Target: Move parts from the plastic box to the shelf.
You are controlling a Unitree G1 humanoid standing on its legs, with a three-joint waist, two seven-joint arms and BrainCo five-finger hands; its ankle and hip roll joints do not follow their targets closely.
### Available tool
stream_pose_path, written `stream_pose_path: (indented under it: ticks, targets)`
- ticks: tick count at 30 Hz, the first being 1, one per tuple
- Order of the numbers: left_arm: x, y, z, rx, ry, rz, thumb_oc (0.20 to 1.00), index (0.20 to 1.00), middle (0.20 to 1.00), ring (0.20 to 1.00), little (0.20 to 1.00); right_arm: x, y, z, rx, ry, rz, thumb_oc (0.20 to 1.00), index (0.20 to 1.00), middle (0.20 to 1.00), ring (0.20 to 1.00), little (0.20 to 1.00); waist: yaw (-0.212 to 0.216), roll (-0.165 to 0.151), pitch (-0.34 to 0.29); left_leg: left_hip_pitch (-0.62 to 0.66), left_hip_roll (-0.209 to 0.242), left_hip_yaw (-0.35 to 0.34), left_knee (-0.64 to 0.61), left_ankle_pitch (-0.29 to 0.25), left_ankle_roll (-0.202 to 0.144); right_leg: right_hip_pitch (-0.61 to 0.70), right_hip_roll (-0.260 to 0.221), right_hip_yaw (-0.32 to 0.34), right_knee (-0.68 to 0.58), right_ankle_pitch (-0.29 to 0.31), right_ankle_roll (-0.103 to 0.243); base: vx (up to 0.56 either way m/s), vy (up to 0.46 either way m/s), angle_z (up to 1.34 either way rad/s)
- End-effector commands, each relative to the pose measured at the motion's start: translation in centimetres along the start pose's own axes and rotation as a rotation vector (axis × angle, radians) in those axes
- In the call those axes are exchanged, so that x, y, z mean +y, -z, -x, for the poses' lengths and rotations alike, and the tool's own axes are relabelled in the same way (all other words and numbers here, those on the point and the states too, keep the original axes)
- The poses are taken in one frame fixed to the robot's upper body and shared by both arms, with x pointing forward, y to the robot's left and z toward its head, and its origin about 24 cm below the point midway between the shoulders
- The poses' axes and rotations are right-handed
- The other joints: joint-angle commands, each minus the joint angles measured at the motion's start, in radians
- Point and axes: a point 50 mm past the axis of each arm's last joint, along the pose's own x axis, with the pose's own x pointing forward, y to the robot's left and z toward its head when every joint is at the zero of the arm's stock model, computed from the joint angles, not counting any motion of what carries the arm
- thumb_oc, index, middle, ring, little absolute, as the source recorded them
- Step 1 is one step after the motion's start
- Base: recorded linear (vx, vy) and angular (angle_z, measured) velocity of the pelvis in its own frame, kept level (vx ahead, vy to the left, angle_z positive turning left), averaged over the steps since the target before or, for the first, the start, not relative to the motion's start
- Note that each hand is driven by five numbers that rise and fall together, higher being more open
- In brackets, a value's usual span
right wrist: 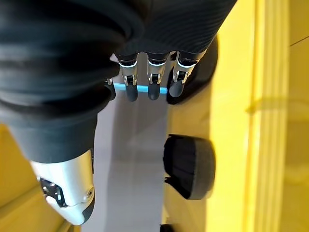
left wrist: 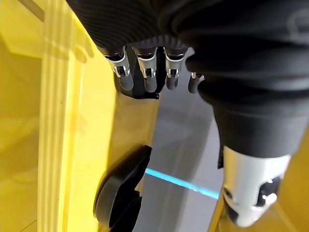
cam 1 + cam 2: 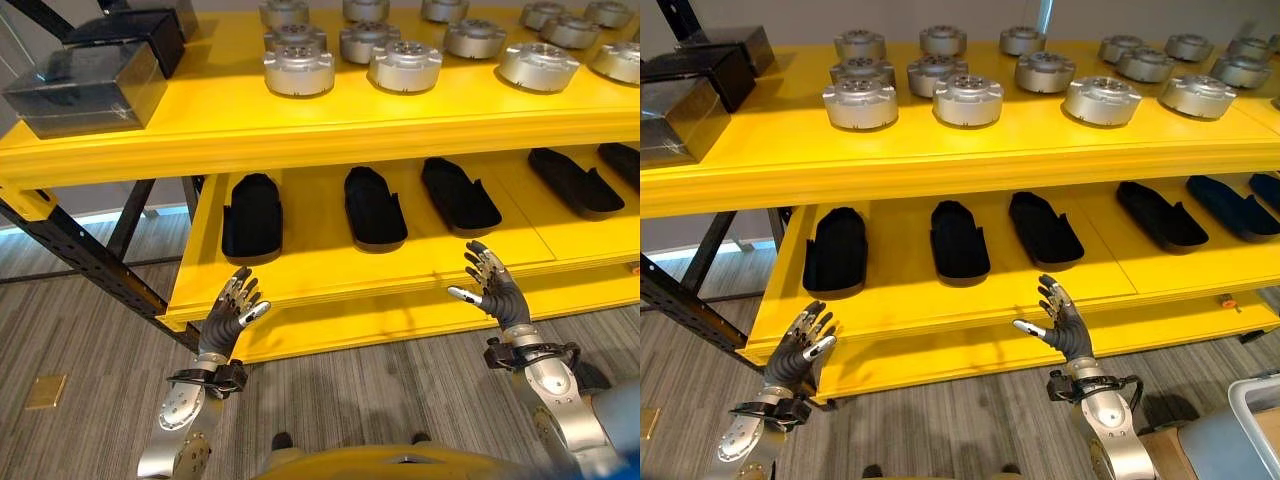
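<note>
Both hands (image 3: 232,312) empty, fingers relaxed

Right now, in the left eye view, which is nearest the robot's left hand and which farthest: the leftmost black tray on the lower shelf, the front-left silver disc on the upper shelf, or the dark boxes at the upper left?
From the left hand:
1. Leftmost black tray, lower shelf, just above the hand.
2. Front-left silver disc, upper shelf, higher up and slightly right.
3. Dark boxes, upper shelf's far left end; close to the disc in distance, so this order is uncertain.

Grey wood-look floor (image 3: 90,330); black rack frame (image 3: 80,250) w/ diag braces.
</note>
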Motion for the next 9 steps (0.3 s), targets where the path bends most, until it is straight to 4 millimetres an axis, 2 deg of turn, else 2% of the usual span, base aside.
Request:
stream_pose_path:
  ticks: [1,9]
  targets:
    - [0.59,-1.44,-0.58,-0.077,-0.016,-0.028,1.000,1.000,1.000,1.000,1.000,-0.21,-1.44,-0.58,-0.092,0.034,-0.022,1.000,1.000,1.000,1.000,1.000,0.006,-0.016,-0.012,-0.041,0.004,0.005,0.049,-0.021,0.063,-0.054,-0.008,-0.019,0.062,0.009,0.009,0.03,-0.002,-0.04]
    - [0.63,-1.05,-0.54,-0.072,-0.035,-0.015,1.000,1.000,1.000,1.000,1.000,0.73,-0.53,-0.15,-0.050,-0.015,-0.045,1.000,1.000,1.000,1.000,1.000,0.002,-0.016,-0.021,-0.021,0.005,0.013,0.050,-0.028,0.063,-0.039,-0.005,-0.009,0.068,0.001,0.006,0.00,0.000,0.00]
